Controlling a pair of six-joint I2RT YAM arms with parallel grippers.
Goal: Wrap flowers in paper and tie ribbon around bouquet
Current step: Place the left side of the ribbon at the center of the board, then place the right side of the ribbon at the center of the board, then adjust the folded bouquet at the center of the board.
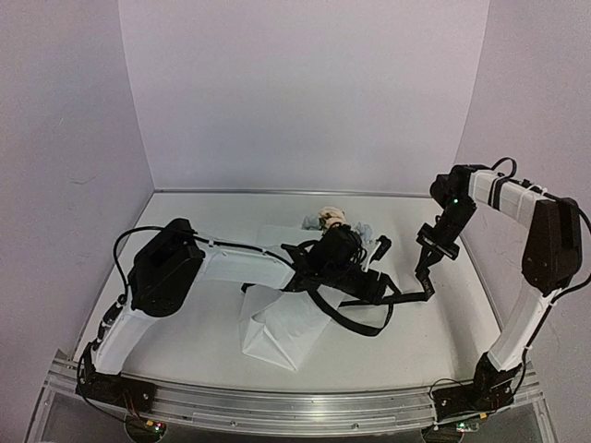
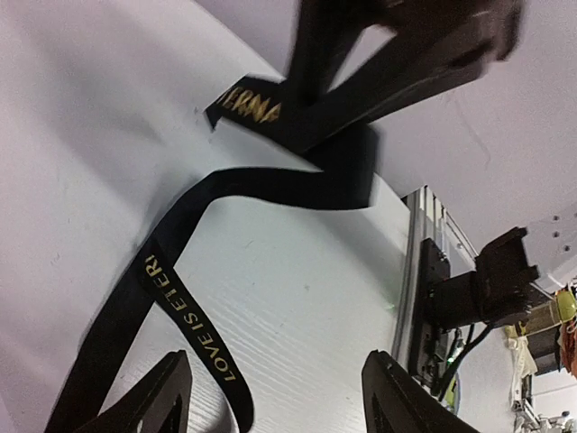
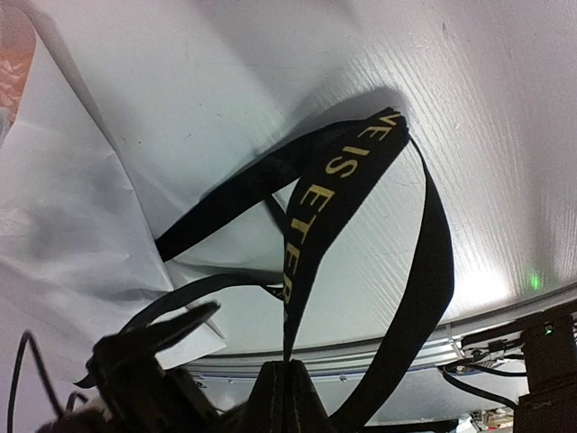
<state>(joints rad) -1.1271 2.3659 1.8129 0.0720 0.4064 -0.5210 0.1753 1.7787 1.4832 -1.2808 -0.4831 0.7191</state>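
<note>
The ribbon (image 3: 315,194), looped over the table (image 1: 203,231) at the centre, is pinched by the right hand (image 3: 287,365) right of centre, while the left hand (image 2: 278,361) is held spread near the flowers (image 1: 331,219) and the white paper (image 1: 272,337).

Soft, even light from above. In the right wrist view the white worktop (image 3: 478,135) glares near its front edge, the narrow black ribbon with gold lettering (image 3: 311,212) casts a faint shadow, and the nearest foreground is blurred.

Ribbon (image 2: 185,317) reads "LOVE IS ETER…", plus "…TERNA" further along, gold caps.
</note>
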